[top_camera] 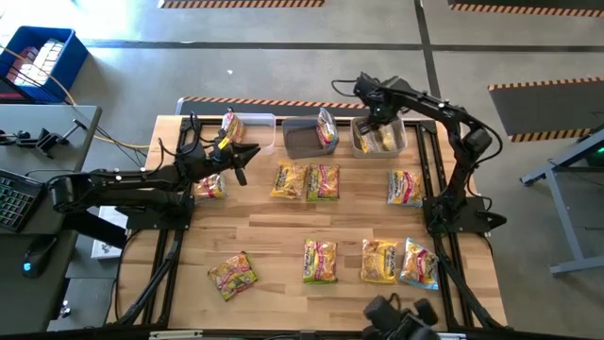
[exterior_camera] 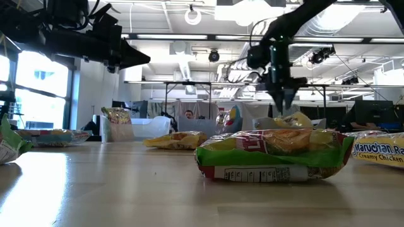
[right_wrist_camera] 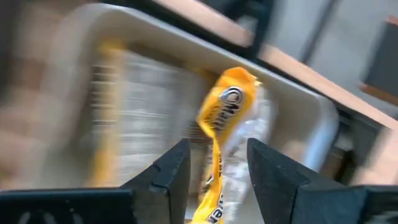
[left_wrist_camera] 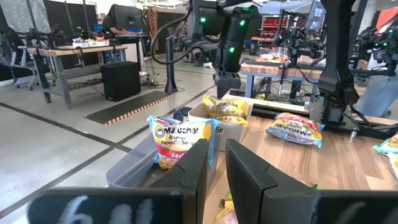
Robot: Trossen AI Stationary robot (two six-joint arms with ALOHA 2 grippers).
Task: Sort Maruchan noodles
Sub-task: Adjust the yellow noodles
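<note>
While I watch the right wrist view, a yellow packet (right_wrist_camera: 225,118) of Maruchan noodles sits directly below my right gripper (right_wrist_camera: 216,163), inside the clear bin (right_wrist_camera: 311,130) at the far right of the row. It stands on edge and leans, its long axis running roughly in line with the gap between the fingers and away from the wrist. The fingers (right_wrist_camera: 171,171) stand apart on either side of it, and I see no pinch on it, so I judge this one as not yet grasped and the next move as closing the fingers on it.

From above, the right gripper (top_camera: 375,121) hangs over that right bin (top_camera: 403,142). The middle bin (top_camera: 300,142) beside it holds a packet (top_camera: 327,127) propped upright, and the left bin (top_camera: 257,123) holds another (top_camera: 231,125).

My left gripper (top_camera: 247,153) waits just short of the left bin, its fingers (left_wrist_camera: 193,171) nearly together with only a narrow slit between them, holding nothing I can see.

Loose packets (top_camera: 322,181) lie flat toward the near side of both grippers. The closest to the right gripper is a packet (top_camera: 405,187) lying flat with its long axis running toward the near edge; the right arm is the nearer one for it.
</note>
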